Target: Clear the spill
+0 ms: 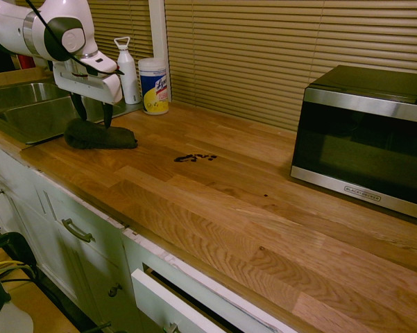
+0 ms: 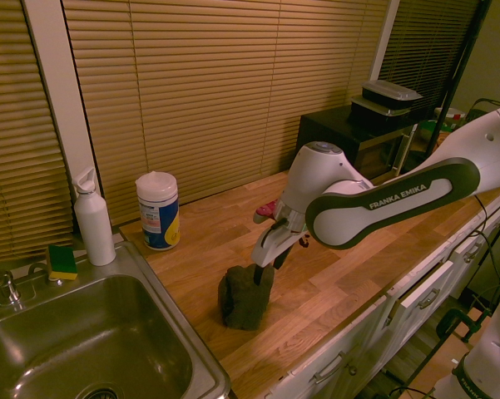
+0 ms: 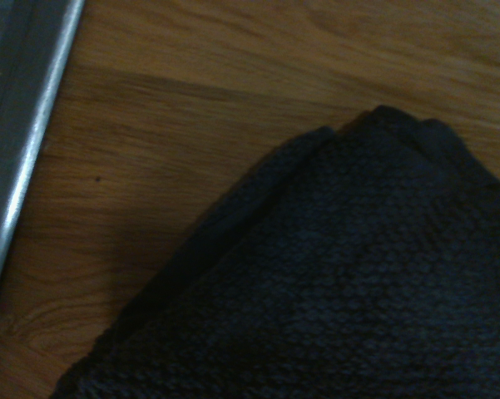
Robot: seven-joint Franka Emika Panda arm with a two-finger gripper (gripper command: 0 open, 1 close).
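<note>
Fingers (image 1: 107,115) were parted wide at dark cloth (image 1: 100,136), not yet clenched. In first exterior view, spill (image 1: 187,159) lay on surface (image 1: 222,215), apart from fingers, toward four o'clock; its long axis ran roughly nine to three.

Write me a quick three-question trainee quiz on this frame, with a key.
1. Multiple choice: which is nearest the dark cloth? (a) the microwave (b) the sink (c) the open drawer
2. True or false: the spill lies underneath the cloth.
3. Fill in: the gripper's fingers stand ____ at the cloth.

Key: 1 b; 2 false, it lies on bare counter between cloth and microwave; 3 open.
</note>
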